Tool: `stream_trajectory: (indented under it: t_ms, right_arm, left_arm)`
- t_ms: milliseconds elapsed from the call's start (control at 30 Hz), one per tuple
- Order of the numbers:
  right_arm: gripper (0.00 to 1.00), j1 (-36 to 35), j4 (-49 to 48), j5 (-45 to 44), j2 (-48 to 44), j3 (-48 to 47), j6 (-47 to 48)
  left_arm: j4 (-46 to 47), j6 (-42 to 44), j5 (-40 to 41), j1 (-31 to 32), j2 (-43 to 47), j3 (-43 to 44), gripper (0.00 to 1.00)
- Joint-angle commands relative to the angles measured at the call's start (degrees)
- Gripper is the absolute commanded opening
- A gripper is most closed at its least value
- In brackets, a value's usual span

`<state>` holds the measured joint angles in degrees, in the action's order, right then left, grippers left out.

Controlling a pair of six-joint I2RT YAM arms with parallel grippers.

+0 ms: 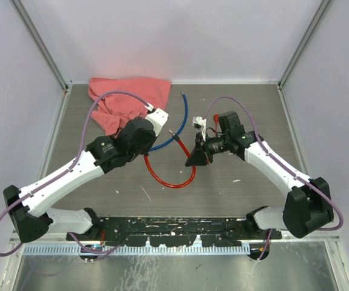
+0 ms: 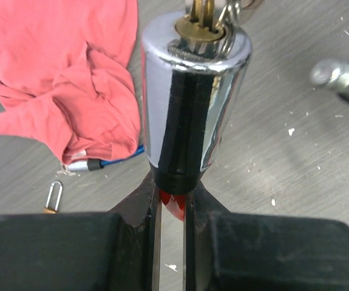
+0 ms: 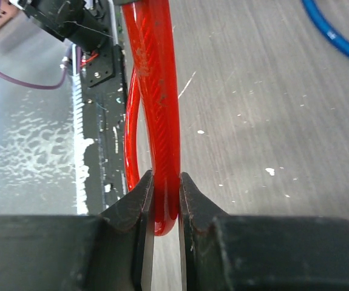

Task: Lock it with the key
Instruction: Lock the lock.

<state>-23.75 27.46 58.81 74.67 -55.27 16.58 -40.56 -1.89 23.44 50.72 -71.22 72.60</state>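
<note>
Grey wood-grain surface, chrome cylinder lock clamped by narrowly parted left end effector, metal key seated in its brass keyhole, red plastic-coated cable pinched tight by right end effector

Grey wood-grain table enclosed by plain white walls under even light.

**Chrome, brass, plastic, cloth**

The lock cylinder is mirror-bright chromed metal with a matt black strip; its keyway looks brass. The red cable wears glossy, translucent plastic. The pink cloth is soft, matt, creased. The table is dull grey, grained.
</note>
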Motion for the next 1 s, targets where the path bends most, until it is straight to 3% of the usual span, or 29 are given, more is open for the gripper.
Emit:
stream_trajectory:
  t_ms: [0,200,467,967]
  right_arm:
    - [0.01,-2.8,-1.8,9.0,0.8,1.3,-8.5]
    - [0.01,-3.8,-6.8,12.9,0.2,1.6,-16.2]
    - [0.01,-4.0,-15.8,15.2,-2.2,4.8,-28.1]
    - [0.01,-6.0,-21.1,15.3,-3.4,4.5,-34.5]
  left_arm:
    - [12.9,6.4,8.7,1.2,1.4,-0.2,0.0]
    - [20.4,12.5,12.5,4.3,1.4,-3.7,0.0]
    - [24.7,14.5,12.8,4.4,2.1,-6.2,0.0]
    - [24.6,12.9,10.7,4.6,0.8,-6.1,0.0]
